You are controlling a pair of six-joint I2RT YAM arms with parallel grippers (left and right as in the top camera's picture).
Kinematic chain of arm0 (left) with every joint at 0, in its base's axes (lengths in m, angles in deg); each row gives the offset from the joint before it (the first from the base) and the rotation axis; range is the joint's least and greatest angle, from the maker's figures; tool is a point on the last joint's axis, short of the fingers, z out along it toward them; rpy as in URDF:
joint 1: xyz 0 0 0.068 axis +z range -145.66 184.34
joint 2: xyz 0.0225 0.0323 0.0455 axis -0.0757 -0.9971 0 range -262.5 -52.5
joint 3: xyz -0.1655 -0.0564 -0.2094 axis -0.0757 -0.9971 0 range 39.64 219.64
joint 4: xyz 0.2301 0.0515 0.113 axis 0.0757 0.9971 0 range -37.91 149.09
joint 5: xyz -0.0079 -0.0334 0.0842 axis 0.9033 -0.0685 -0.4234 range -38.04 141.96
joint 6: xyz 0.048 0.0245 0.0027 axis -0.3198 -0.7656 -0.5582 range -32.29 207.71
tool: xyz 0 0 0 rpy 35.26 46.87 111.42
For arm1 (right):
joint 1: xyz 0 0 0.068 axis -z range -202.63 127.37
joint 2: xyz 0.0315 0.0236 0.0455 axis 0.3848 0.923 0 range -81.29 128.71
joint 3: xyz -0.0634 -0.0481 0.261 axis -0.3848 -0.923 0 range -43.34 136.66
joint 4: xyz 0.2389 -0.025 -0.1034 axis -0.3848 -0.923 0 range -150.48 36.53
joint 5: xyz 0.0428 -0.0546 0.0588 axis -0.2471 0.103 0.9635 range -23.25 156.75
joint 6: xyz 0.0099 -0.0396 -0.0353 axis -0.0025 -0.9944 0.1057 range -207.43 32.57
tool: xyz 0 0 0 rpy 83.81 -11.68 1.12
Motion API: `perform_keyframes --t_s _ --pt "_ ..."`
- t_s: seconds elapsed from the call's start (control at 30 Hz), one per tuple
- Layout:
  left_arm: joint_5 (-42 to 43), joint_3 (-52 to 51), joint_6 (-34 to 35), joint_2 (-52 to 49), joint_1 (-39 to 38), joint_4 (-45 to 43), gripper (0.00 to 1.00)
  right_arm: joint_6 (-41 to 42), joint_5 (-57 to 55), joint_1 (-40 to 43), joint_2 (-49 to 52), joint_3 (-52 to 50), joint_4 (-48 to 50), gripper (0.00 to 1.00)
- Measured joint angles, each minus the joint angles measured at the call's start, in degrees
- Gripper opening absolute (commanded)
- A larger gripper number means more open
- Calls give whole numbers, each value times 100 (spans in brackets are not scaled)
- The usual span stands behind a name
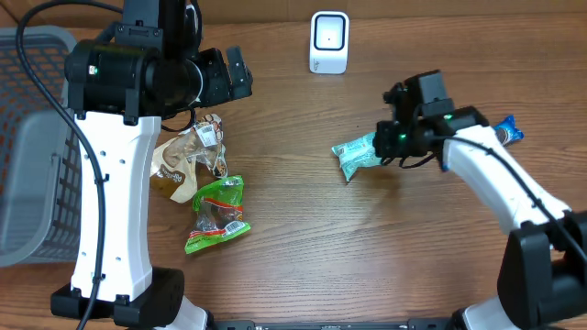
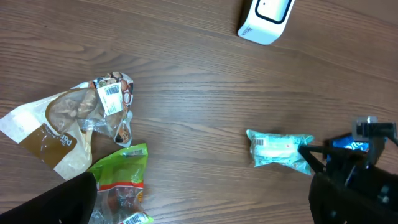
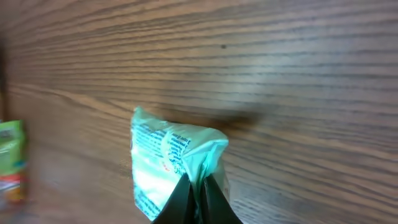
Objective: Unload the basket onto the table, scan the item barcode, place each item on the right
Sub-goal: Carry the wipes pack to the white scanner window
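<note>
White links [image 1: 115, 211], black joints [image 1: 138, 69], cables [image 1: 53, 96], fingers [image 3: 179, 208]

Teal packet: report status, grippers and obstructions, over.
Right gripper shut on teal packet at its edge. Left gripper open, empty. Only bare tabletop between packet and white scanner, nothing blocking.

Overhead looked straight down on my table [image 1: 303, 257]. My left wrist camera hung high, sharing the packet [image 2: 280, 149] with my close right wrist view.
</note>
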Motion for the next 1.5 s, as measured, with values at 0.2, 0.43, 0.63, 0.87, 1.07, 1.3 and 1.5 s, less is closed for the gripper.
perform_keyframes --t_s 0.2,0.43,0.63,0.87,1.07,1.3,1.5 --pt "0 0 0 0 0 -2 100 83 -1602 -911 -85 0 -28 4" --pt "0 0 0 0 0 0 100 214 -3036 -1582 -85 35 74 4" --pt "0 0 0 0 0 0 100 -804 -3283 -1589 -85 385 713 4" --pt "0 0 -2 0 0 0 100 -2833 -3659 -1589 -85 389 1967 4" --pt "0 0 0 0 0 2 100 -4610 -3751 -1565 -68 398 3539 4" --pt "-2 0 0 0 0 -2 100 -5445 -3762 -1311 417 431 5407 4" --pt "0 0 0 0 0 -2 100 -5602 -3735 -1165 787 435 5709 4"
